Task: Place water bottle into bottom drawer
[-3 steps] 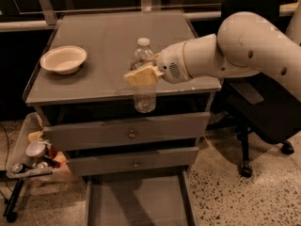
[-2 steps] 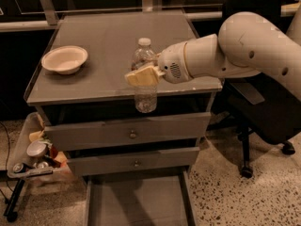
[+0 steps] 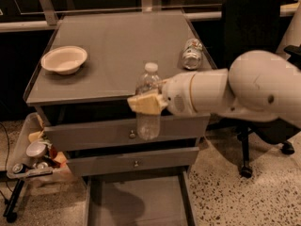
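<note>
The gripper clasps the water bottle — upright, cap up — above the bottom drawer.

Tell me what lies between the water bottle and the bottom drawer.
Camera view: the upper drawer front and lower drawer front, both shut, lie between the water bottle, clamped in the pincer at the cabinet's front edge, and the bottom drawer.

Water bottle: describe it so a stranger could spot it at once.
Start at the grey cabinet. At its front edge, the gripper holds the water bottle upright before the knobbed drawers. It is tall, clear and white-capped, unlike the short can on top.
</note>
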Controlling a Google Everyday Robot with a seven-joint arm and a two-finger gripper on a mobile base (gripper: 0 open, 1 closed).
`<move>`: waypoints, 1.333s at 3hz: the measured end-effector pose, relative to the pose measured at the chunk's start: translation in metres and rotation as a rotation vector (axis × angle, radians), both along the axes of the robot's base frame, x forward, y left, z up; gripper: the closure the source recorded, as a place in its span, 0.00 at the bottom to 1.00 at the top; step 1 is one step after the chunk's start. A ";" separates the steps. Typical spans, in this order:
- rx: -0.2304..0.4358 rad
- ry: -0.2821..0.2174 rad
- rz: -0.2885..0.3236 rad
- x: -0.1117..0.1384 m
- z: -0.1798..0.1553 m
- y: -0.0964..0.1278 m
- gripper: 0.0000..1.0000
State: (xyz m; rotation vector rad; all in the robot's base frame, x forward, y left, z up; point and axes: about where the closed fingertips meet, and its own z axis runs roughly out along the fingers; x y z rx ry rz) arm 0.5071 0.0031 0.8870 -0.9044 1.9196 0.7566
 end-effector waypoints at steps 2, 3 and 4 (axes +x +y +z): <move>0.047 0.148 -0.166 -0.086 -0.080 -0.002 1.00; 0.046 0.146 -0.165 -0.085 -0.079 -0.002 1.00; 0.059 0.146 -0.183 -0.088 -0.092 0.001 1.00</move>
